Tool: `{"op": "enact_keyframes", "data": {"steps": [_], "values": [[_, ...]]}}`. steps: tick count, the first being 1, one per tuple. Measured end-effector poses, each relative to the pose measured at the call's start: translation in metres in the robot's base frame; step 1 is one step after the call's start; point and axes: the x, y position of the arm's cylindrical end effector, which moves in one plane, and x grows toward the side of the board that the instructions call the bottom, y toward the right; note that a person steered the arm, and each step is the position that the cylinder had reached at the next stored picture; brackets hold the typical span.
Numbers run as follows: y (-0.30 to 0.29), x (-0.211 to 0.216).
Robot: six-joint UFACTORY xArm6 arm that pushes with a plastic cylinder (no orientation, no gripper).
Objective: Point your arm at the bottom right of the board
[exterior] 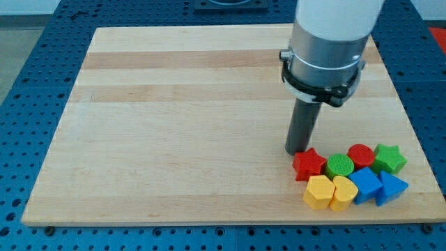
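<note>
My tip (295, 150) rests on the wooden board (174, 125) right of centre, touching or nearly touching the upper left edge of a red star (309, 164). The blocks cluster at the board's bottom right. To the star's right lie a green cylinder (340, 166), a red cylinder (361, 155) and a green star (389, 159). Below them sit a yellow hexagon (319, 192), a yellow heart-like block (343, 192), a blue cube-like block (366, 185) and a blue triangular block (391, 187).
The arm's grey and white body (327, 49) rises above the rod and hides part of the board's top right. A blue perforated table (28, 84) surrounds the board on all sides.
</note>
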Motion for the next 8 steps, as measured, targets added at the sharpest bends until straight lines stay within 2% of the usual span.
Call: {"op": "enact_keyframes", "data": {"steps": [1,2,4,5,6,7,8], "values": [[0.0,-0.032],[0.054,-0.034],[0.224,-0.034],[0.248,-0.026],[0.248,0.016],[0.247,0.089],[0.241,0.094]]}}
